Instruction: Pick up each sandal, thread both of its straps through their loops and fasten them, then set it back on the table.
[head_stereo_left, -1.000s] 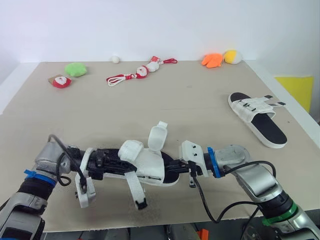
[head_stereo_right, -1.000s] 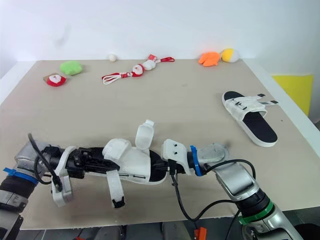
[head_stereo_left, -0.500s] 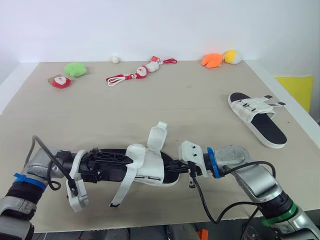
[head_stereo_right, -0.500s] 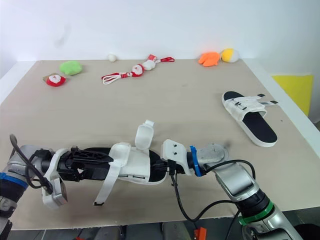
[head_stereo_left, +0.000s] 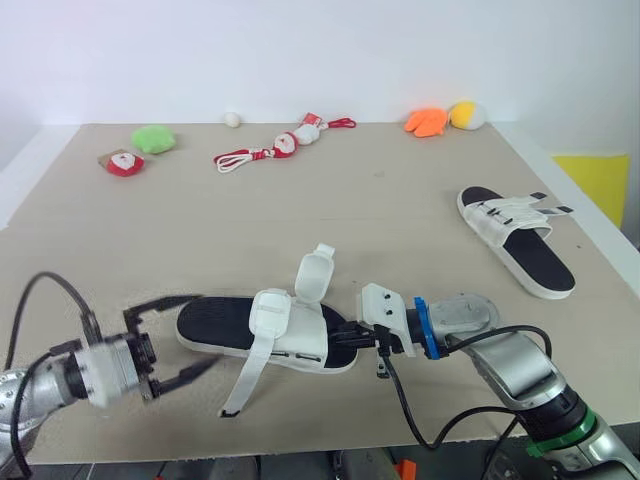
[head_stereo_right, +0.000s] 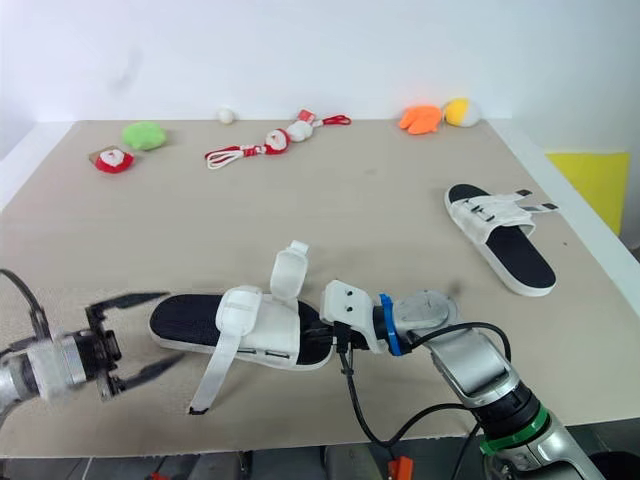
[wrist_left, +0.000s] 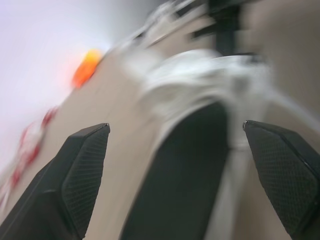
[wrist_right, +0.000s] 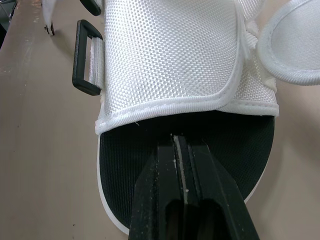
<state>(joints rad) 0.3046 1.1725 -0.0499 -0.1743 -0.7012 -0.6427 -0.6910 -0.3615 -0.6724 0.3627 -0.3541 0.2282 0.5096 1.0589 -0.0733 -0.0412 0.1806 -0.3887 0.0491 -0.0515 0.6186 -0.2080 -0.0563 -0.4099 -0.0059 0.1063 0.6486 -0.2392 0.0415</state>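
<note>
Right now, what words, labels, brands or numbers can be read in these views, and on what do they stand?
None can be read.
Near sandal: plain white straps, black sole, no print seen.
Far sandal: too small to tell.
Red-and-white toy: any marking too small to read.

The left arm (head_stereo_left: 40, 385) reaches in from the near left and lies low and level, its left gripper (head_stereo_left: 207, 330) pointing right with the two black fingers (wrist_left: 80, 170) spread wide apart. The right arm (head_stereo_left: 515, 365) comes from the near right, bent at the elbow, forearm aimed left. Its right gripper (head_stereo_left: 345, 338) has both fingers (wrist_right: 165, 200) pressed together.
</note>
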